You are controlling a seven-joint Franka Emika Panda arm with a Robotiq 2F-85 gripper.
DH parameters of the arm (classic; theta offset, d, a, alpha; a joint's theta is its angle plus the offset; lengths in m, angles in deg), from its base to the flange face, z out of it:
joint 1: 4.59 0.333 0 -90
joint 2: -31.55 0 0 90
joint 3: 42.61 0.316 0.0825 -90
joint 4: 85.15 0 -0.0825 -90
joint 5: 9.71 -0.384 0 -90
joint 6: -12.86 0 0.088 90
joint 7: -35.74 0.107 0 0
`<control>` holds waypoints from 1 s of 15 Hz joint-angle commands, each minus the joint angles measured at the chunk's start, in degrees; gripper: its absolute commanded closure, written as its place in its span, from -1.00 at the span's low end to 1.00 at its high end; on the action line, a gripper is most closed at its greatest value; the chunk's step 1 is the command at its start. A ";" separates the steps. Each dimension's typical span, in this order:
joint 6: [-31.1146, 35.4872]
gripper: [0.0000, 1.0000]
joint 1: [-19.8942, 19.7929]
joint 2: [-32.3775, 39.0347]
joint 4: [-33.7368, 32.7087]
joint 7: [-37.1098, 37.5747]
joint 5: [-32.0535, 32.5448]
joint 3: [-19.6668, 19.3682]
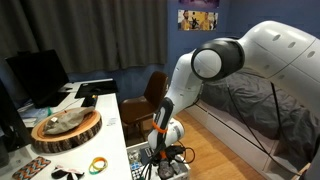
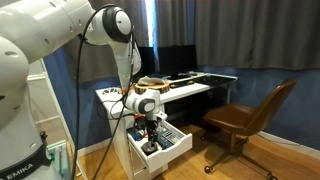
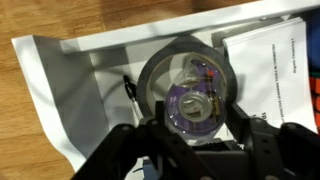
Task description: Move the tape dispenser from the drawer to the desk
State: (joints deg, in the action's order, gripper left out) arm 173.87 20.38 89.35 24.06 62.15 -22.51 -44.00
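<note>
Claw [image 3: 195, 132] down in the open drawer [image 2: 176, 146], which is pulled out under the white counter [image 2: 195, 88]. Wrist view: tape dispenser [image 3: 190, 88] — clear, purple-tinted, inside a separate dark ring — lies in a drawer compartment, directly between the two fingers [image 3: 128, 150]. Fingers stand apart, one on each side of it; cannot tell whether they press on it or sit just beside. Printed paper [image 3: 272, 70] lies to its right in that view. In both exterior views the arm [image 1: 240, 60] reaches steeply down — dispenser hidden there. Brown chair [image 2: 250, 118] right of the drawer, well apart.
</note>
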 commanded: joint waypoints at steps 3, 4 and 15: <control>10.60 0.28 -4.99 -11.42 13.53 -0.63 -3.44 5.43; 13.21 0.28 -6.45 -13.53 15.83 -0.33 -4.86 6.76; 16.56 0.28 -34.68 -24.39 21.96 -1.92 -15.71 42.12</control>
State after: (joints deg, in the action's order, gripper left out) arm 194.49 -5.79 65.91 47.00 62.17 -35.56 -12.62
